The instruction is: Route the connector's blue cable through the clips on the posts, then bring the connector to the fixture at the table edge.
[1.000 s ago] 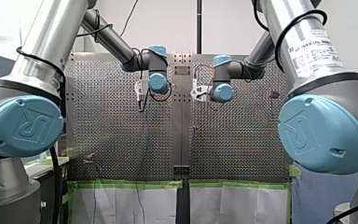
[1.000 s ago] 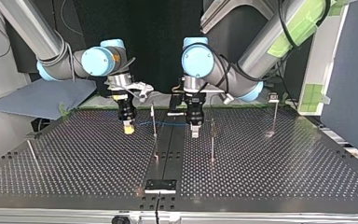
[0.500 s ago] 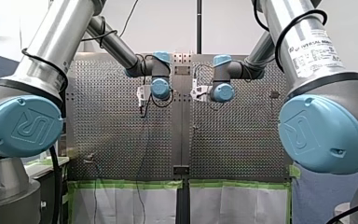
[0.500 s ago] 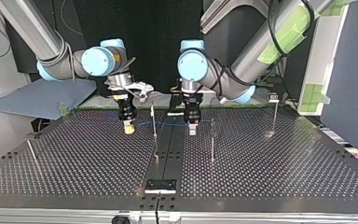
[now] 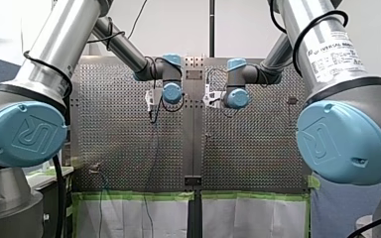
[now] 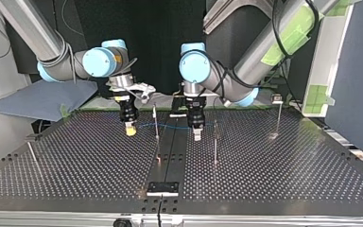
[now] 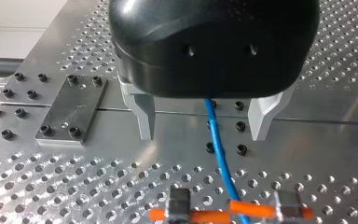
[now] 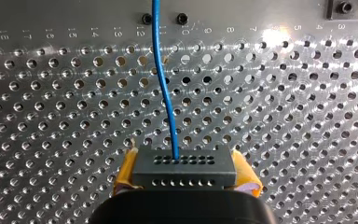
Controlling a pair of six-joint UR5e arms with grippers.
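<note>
The perforated metal worktop fills the top view, with a plain middle strip running from far to near. My right arm enters at that view's left and my left arm at its right. Both reach down over the far half of the worktop, one on either side of the strip. A grey-blue cloth lies off the far left corner. The right gripper points straight down. Its yellow pads are closed on the two ends of the connector, a dark grey block with rows of small holes, held above the worktop. The left gripper also points down, and its metal fingers stand wide apart, gripping nothing. Four thin posts stand upright: the first post between the two grippers, the second post just right of the left gripper, the third post at the far right, and the fourth post at the near left. The black fixture sits at the near edge on the middle strip, well apart from the connector. The blue cable leaves the connector's face and runs right past the first post. It then passes between the left gripper's fingers, touching neither in the left wrist view. Whether it sits in any clip cannot be told.
</note>
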